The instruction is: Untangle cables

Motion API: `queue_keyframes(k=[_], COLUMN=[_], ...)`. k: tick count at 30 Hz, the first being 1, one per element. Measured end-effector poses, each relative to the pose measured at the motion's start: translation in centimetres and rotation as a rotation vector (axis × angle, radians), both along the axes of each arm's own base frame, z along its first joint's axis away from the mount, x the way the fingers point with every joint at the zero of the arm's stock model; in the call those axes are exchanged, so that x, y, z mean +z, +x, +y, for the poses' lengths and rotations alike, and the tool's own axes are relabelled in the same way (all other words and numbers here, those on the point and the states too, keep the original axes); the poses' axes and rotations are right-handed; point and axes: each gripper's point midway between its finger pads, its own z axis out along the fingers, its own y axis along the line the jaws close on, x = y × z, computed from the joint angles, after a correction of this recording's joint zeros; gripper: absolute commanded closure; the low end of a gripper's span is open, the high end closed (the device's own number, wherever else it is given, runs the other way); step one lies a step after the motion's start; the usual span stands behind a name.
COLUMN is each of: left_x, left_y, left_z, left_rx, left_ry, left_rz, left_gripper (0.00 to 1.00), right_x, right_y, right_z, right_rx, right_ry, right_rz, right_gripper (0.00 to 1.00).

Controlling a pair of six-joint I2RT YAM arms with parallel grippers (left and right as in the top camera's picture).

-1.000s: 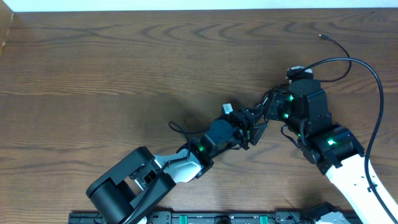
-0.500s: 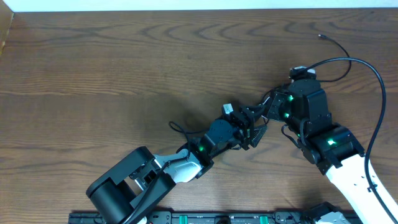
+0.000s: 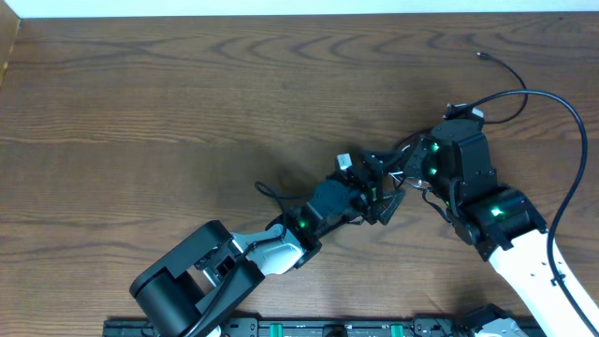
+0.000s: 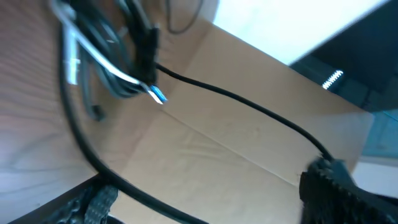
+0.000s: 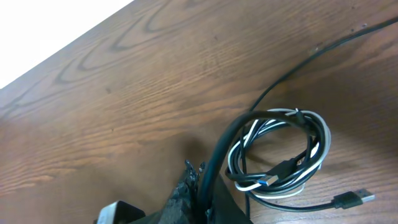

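The cables (image 5: 283, 155) hang as a coil of black cords and one white cord above the wooden table; one plug has a blue tip (image 5: 272, 181) and another plug (image 5: 354, 199) hangs beside the coil. My right gripper (image 5: 208, 186) is shut on a black cable (image 5: 219, 163) that rises from the coil. In the left wrist view the same coil (image 4: 109, 53) hangs at the top left. My left gripper (image 4: 214, 202) stands wide open, and a black cord (image 4: 81, 143) runs loosely across the gap between its fingers (image 4: 93, 205). From overhead, the left gripper (image 3: 379, 189) and right gripper (image 3: 404, 173) nearly meet over the bundle.
A thin black cord with a plug end (image 3: 483, 56) trails toward the far right of the table (image 3: 187, 94). A thicker black wire (image 3: 571, 122) arcs around the right arm. The arm bases stand along the near edge.
The left gripper's jaws have spread from about half open to wide open. The right arm has shifted slightly to the right, still pinching its cable.
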Motion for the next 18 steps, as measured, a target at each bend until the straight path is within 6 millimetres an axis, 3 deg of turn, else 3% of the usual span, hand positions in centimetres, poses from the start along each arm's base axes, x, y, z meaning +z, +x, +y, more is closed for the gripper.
queue_keyframes(k=[3,6,11,16,18], left_x=[-0.3,-0.4,-0.4,-1.2,-2.4], left_y=[0.0,0.0,0.1,0.4,0.6], left_z=[0.0,0.1,0.1,0.4,0.7], left_rx=[0.0,0.005,0.009,0.023,0.027], left_ry=[0.011,0.012,0.014,0.044,0.096], left_rz=[0.009,0.009,0.01,0.033,0.06], left_gripper=[0.35,0.51,0.91,0.92,0.92], right_x=[-0.1,-0.1,-0.2,-0.5,-0.7], right_y=[-0.1,-0.2,-0.3,-0.5,-0.5], right_z=[0.3,0.7,0.9,0.9,0.9], right_rx=[0.01,0.022,0.03,0.035,0.037], right_ry=[0.017,0.033,0.043,0.04,0.038], right_rz=[0.007,0.013,0.02,0.036,0.041], right_gripper=[0.99,0.99,0.99,0.96,0.83])
